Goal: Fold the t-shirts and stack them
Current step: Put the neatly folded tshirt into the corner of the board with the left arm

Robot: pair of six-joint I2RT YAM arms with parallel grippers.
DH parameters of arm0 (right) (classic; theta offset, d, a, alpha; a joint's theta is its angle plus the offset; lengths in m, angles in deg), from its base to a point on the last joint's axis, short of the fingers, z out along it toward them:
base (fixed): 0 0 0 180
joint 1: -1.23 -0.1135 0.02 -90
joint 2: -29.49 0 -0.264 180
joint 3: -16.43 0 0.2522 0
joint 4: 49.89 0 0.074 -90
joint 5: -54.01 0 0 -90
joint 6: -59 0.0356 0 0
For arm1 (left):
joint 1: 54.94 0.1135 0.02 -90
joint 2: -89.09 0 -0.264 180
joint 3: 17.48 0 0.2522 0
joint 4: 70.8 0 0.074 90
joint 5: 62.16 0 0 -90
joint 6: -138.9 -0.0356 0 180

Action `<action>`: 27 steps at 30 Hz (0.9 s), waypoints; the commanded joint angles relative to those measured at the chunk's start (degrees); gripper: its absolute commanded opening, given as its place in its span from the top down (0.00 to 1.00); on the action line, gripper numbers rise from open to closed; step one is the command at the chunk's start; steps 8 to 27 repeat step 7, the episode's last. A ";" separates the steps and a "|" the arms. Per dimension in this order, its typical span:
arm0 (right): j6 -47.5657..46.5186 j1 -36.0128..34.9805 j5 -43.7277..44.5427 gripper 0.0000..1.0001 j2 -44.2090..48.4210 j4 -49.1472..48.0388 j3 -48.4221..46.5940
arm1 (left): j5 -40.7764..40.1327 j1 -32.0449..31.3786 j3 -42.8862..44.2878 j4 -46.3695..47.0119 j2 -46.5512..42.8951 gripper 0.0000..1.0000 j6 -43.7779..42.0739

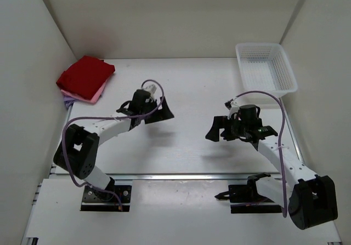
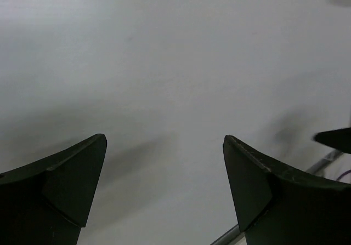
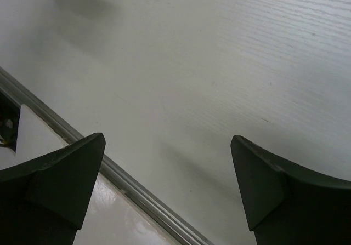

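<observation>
Left gripper (image 1: 158, 115): jaws spread wide, nothing held, hangs over table (image 1: 186, 86) left of centre, well apart from the shirts. Wrist view shows only tabletop btw the fingers. Right gripper (image 1: 220, 129) same: wide open, nothing in it, over right half of table, nearer the front edge. Basket (image 1: 266, 67) sits at far right corner, not involved.

All 3 t-shirts (image 1: 82, 83) in one pile at far left corner of table, close to left wall. Dark red shirt (image 1: 85, 76) folded on top. Pink shirt (image 1: 97, 95) pokes out under it along near-right edge. Lavender shirt (image 1: 68, 103) is just a sliver at the pile's near-left corner.

Judgement: fold+stack looks done or v. close, so step in hand is prob. arms clearing off. To do it well: keep both grippers open and raised, and pull back toward bases w/o sweeping the left arm or its cable (image 1: 71, 127) across the pile. If squaring up is wanted, since lower layers peek out, push lightly on the pile's edges. Don't pinch the top layer alone; it'd likely unfold.
</observation>
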 commanded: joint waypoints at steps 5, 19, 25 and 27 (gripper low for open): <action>-2.59 0.52 -1.42 0.01 10.72 -5.12 4.77 | -2.04 8.46 -10.59 -3.76 -13.15 0.01 -4.54; -1.11 -0.17 1.12 0.01 9.50 -4.08 4.33 | -1.87 10.04 -10.67 -3.86 -14.74 0.01 -4.37; -1.11 -0.17 1.12 0.01 9.50 -4.08 4.33 | -1.87 10.04 -10.67 -3.86 -14.74 0.01 -4.37; -1.11 -0.17 1.12 0.01 9.50 -4.08 4.33 | -1.87 10.04 -10.67 -3.86 -14.74 0.01 -4.37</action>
